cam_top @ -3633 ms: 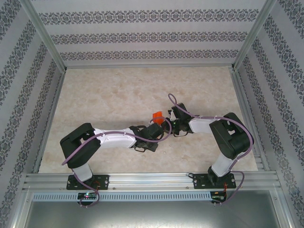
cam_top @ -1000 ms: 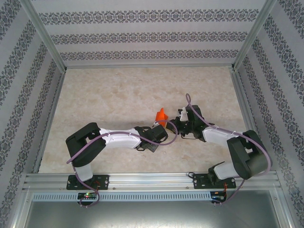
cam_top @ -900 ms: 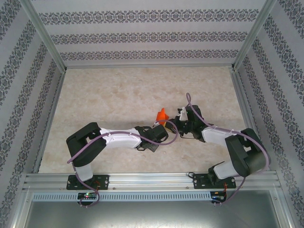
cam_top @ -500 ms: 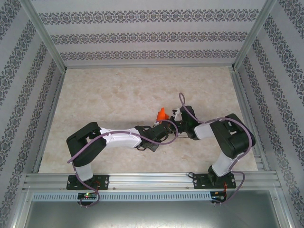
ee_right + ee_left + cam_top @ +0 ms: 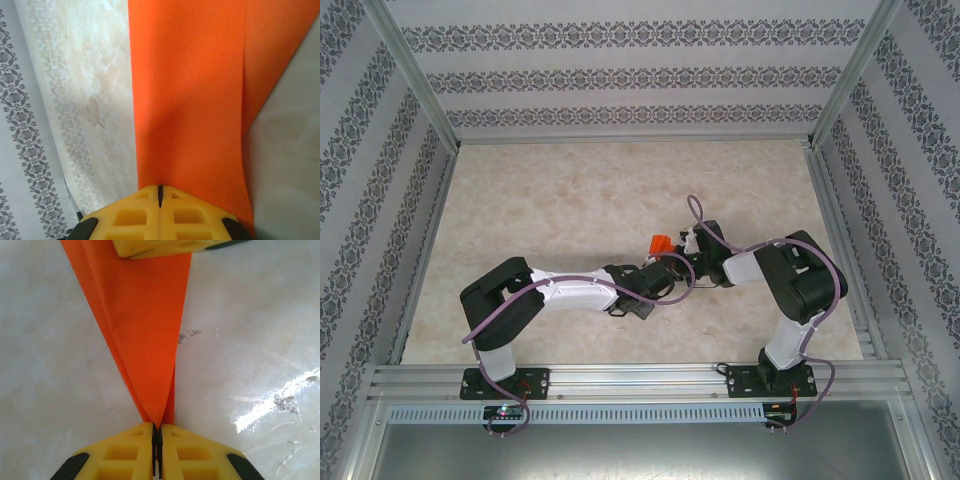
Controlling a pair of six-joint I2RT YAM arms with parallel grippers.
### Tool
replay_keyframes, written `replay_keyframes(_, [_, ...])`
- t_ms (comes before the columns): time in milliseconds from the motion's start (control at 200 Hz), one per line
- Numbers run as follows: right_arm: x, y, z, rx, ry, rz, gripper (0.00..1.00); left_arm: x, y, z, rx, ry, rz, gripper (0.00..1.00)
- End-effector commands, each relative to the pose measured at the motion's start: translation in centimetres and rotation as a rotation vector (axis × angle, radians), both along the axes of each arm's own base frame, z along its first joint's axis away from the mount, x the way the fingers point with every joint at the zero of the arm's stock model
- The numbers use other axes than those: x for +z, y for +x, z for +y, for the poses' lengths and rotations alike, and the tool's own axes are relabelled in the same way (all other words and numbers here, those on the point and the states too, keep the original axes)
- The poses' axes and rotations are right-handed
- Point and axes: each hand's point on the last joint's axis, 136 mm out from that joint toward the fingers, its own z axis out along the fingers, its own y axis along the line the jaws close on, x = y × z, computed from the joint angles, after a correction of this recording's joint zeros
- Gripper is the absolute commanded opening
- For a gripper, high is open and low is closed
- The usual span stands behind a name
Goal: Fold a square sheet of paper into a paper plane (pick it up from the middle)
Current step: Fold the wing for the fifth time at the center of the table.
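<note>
Folding looks mostly done; you have the paper plane already dart-shaped at mid tabletop; left gripper jaws pinch its tip; right gripper jaws clamp the wide end; wing folds and release likely remain.

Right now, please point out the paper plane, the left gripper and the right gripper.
paper plane (image 5: pixel 150 340): left wrist view, middle of its orange face.
left gripper (image 5: pixel 157 429): left wrist view, between its fingertips, shut on the pointed tip.
right gripper (image 5: pixel 160 190): right wrist view, between its fingertips, at the plane's edge.
</note>
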Motion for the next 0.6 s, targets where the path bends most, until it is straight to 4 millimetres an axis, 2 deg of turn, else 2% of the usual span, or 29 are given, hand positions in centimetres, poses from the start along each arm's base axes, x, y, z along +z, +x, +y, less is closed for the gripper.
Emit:
replay_keyframes(0, [-2.0,-0.1,-0.8,0.011,-0.098,0.005,0.03,-2.7,-2.7,1.6,-0.054,0.073,0.129,0.13])
replay_keyframes(275, [-2.7,-0.5,-1.3,0.025,-0.159,0.011,0.03,-1.8,-2.8,1.4,-0.06,0.057,0.132,0.21])
replay_keyframes(455, [-2.6,-0.5,-1.1,0.033,-0.161,0.008,0.03,0.8,-3.5,0.1,-0.069,-0.077,0.156,0.32])
replay_keyframes(595, [-2.5,-0.7,-0.9,0.04,-0.168,0.006,0.03,2.7,-3.3,-0.3,-0.042,-0.198,0.184,0.35])
